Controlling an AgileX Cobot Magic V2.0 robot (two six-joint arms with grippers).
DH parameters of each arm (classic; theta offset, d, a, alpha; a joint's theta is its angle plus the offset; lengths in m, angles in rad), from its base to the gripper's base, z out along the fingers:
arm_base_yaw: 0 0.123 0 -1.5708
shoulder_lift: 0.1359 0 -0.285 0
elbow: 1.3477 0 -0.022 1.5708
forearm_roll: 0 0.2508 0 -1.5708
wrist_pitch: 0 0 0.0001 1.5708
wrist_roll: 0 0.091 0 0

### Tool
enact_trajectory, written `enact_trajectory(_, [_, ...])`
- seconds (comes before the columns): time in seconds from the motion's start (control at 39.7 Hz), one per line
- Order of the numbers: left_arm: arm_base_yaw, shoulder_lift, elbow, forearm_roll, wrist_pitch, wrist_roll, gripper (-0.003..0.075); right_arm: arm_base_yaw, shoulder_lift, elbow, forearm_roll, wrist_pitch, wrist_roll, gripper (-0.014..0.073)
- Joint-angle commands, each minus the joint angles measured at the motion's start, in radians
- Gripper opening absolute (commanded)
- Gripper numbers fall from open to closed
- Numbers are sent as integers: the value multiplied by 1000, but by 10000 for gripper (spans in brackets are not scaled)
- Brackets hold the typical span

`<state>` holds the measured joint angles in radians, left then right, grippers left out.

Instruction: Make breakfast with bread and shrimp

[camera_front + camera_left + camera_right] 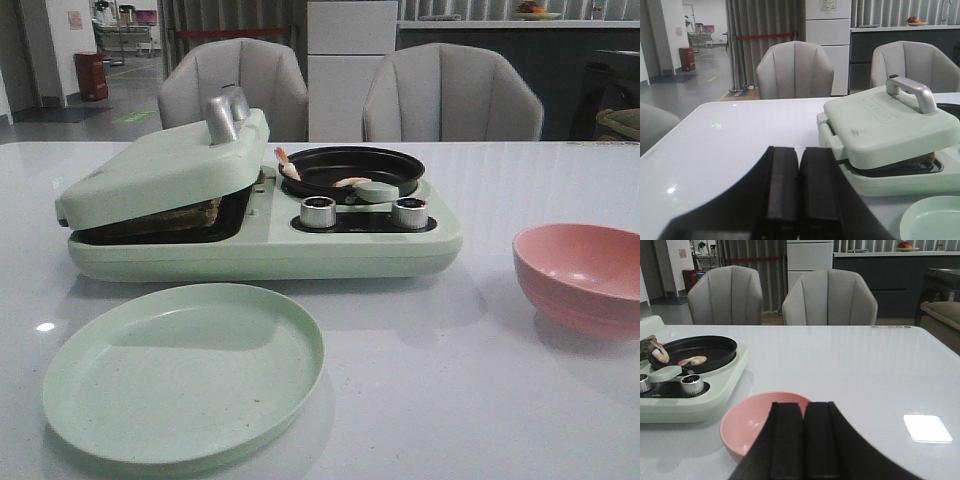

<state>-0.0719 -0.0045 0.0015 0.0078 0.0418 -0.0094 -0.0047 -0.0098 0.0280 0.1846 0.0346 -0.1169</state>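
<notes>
The bread (pixel 175 217) lies inside the pale green sandwich press, only a brown edge showing under the nearly shut lid (pixel 165 165); a sliver also shows in the left wrist view (pixel 921 160). Two shrimp lie in the black pan (pixel 352 168): one on its left rim (pixel 287 164), one near the front (pixel 350 182); both show in the right wrist view (pixel 660 353) (pixel 692 360). My left gripper (pixel 799 155) is shut and empty, left of the press. My right gripper (pixel 803 410) is shut and empty, just above the pink bowl (pixel 752 422). Neither gripper shows in the front view.
A pale green plate (pixel 180 370) lies at the table's front left. The pink bowl (pixel 580 277) stands at the right. The cooker (pixel 260 245) has two silver knobs (pixel 318 212) (pixel 409 212). Two grey chairs (pixel 235 85) stand behind the table.
</notes>
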Motion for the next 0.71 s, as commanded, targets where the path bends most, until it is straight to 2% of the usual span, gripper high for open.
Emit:
enact_trajectory(0.0, [-2,-17,31,-8,-87,1,98,-6,-21,-17,1,-105,-6,22])
enact_trajectory(0.35, [-2,-17,31,-8,-87,1,98,-6,-23,-17,1,-106,0,22])
enact_trajectory(0.53, [-2,-17,31,-8,-87,1,98,-8,-23,-17,-106,-144,108,22])
enact_trajectory(0.68, [-2,-17,31,-8,-87,1,98,-8,-23,-16,-117,-167,117,22])
